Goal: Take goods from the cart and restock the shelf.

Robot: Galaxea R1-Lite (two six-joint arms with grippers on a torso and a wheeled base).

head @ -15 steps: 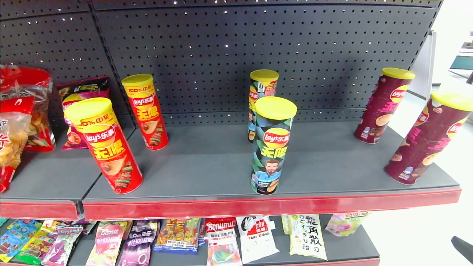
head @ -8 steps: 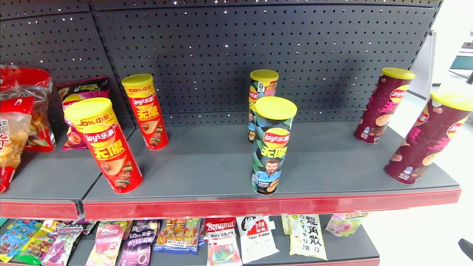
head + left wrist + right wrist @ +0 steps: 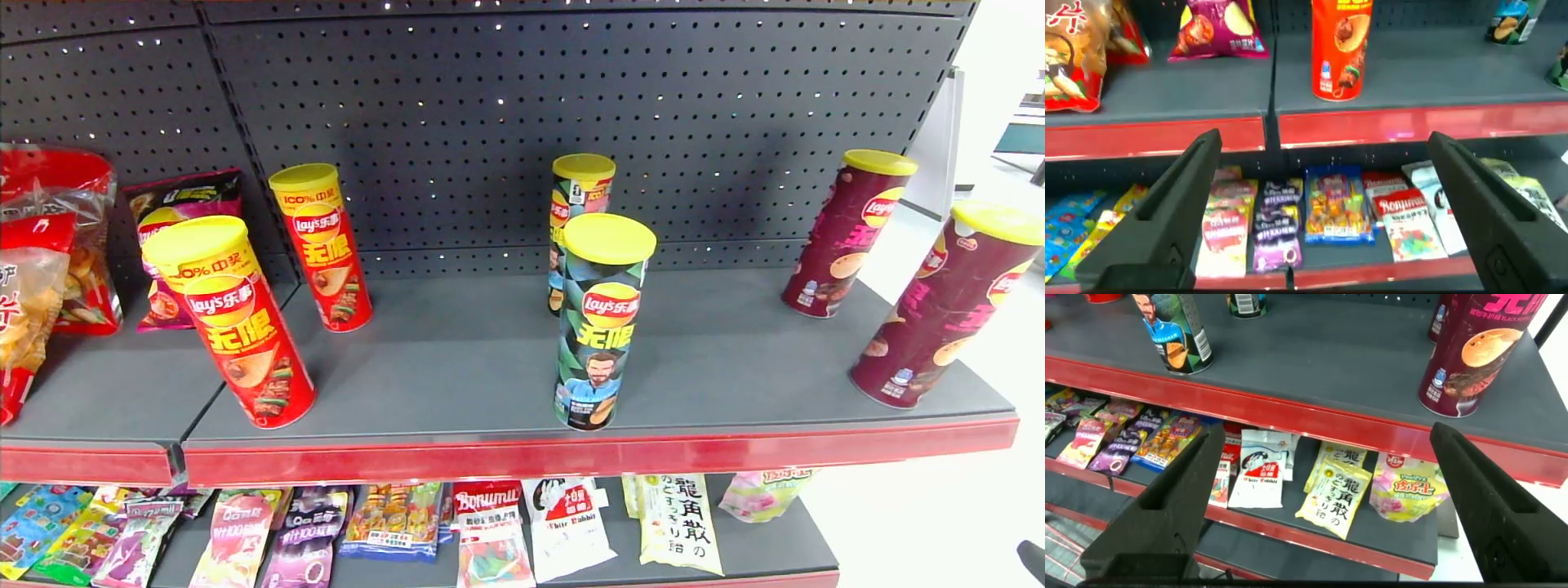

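Standing on shelf (image 3: 1413, 82), red can (image 3: 1341, 45), beyond spread left pincer (image 3: 1324, 139)

Rear green can (image 3: 578, 200) (lower half) behind front green can (image 3: 602, 327)

Chip cans (image 3: 604, 318) on grey shelf (image 3: 457, 367)

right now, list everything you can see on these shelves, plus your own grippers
upper shelf: 1, grey, red front edge
red cans: 2, yellow lids, upper shelf left, one front, one back
green cans: 2, green-blue pattern, yellow lids, middle
maroon cans: 2, yellow lids, right end
snack bags: several, red and purple, far left
lower shelf: 1, grey, below
packets: many, mixed colours, lower shelf
pegboard: dark, behind
left gripper: black, open, facing shelves
right gripper: black, open, facing shelves
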